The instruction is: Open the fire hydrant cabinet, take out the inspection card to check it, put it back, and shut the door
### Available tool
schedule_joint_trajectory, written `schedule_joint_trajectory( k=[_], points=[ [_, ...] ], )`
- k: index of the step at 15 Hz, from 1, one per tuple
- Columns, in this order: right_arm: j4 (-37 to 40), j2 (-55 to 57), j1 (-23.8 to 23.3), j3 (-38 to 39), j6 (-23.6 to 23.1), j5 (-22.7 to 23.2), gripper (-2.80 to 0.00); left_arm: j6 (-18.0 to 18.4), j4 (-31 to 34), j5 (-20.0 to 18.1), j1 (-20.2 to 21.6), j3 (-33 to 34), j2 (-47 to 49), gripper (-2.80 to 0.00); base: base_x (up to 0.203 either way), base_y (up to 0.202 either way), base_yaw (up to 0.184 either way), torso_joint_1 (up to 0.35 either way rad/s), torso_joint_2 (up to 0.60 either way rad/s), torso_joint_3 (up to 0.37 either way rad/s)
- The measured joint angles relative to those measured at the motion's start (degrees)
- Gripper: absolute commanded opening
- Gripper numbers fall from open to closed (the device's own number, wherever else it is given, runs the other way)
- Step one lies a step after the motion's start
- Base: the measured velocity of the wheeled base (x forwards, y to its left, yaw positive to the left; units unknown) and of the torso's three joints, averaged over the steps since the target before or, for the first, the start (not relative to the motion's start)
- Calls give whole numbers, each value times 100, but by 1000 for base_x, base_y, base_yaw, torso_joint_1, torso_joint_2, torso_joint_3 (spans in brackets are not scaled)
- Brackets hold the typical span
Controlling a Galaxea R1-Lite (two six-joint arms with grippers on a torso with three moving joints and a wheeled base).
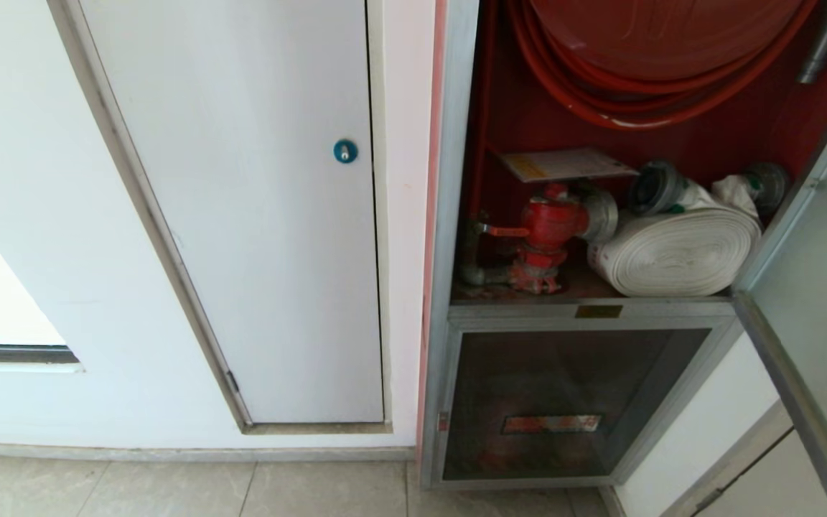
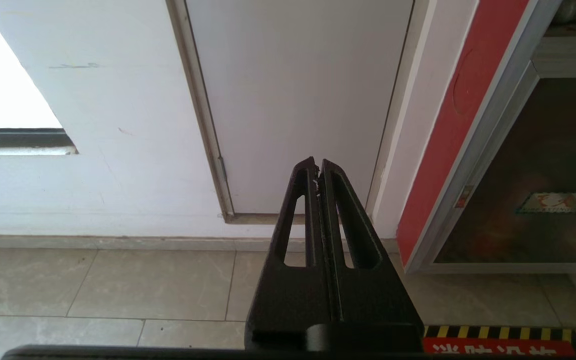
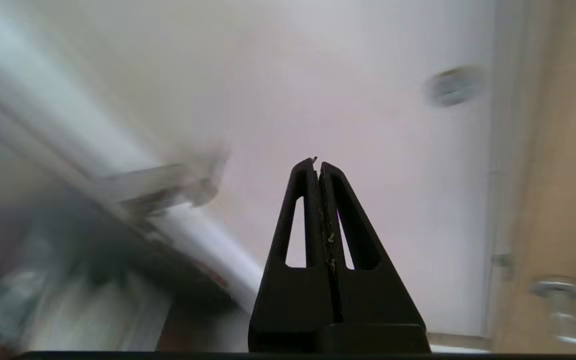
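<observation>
With the tall silver aluminium-framed cabinet (image 1: 456, 215) open, the flat white laminated inspection card (image 1: 564, 164) lay atop the red valve (image 1: 550, 226), long axis running crosswise, while my right gripper (image 3: 318, 162), pinched closed and empty, faced the white panel with a round lock beyond the cabinet door.

Inspection card (image 1: 566, 164) atop valve (image 1: 550, 226), hose roll (image 1: 675, 251) to its right

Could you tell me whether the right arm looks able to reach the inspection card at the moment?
Probably yes: the door stands open, and the inspection card lies uncovered atop the red valve.
</observation>
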State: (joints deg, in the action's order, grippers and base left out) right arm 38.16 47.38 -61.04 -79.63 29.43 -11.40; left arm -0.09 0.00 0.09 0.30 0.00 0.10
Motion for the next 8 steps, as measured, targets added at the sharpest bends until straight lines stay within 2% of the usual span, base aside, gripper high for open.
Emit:
schedule_joint_trajectory(
  k=[3,6,8],
  points=[
    [25,-175,327,69,-13,205,-280,1,1,-6,0,0,0,-280,0,0,0,0,0,0],
    [33,-332,590,223,-41,708,-280,0,2,-1,2,0,0,-280,0,0,0,0,0,0],
    [15,-453,731,375,-40,866,-280,2,0,-1,2,0,0,-280,0,0,0,0,0,0]
  ],
)
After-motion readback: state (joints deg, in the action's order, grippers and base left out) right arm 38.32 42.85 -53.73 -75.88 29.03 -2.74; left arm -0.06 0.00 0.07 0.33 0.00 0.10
